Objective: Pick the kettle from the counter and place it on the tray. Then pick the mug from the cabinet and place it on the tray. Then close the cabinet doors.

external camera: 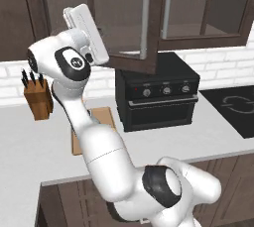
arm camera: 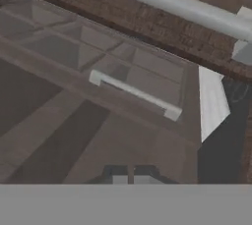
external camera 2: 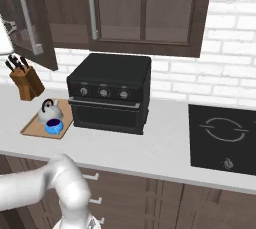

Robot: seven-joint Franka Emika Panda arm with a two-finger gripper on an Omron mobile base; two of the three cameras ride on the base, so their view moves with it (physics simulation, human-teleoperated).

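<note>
Gripper (arm camera: 131,179) closed (kettle (external camera 2: 49,111), mug (external camera 2: 54,125) on tray (external camera 2: 33,129))

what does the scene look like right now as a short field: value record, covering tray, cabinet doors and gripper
tray: light-brown wooden tray on the grey-white counter, left of the black oven
on tray: silver-grey dome kettle and blue mug, side by side
cabinet doors: dark brown glass-paned door swung open; the others look shut
gripper: gripper raised by the open door, finger tips close together, holding nothing
task left: close the door
</note>
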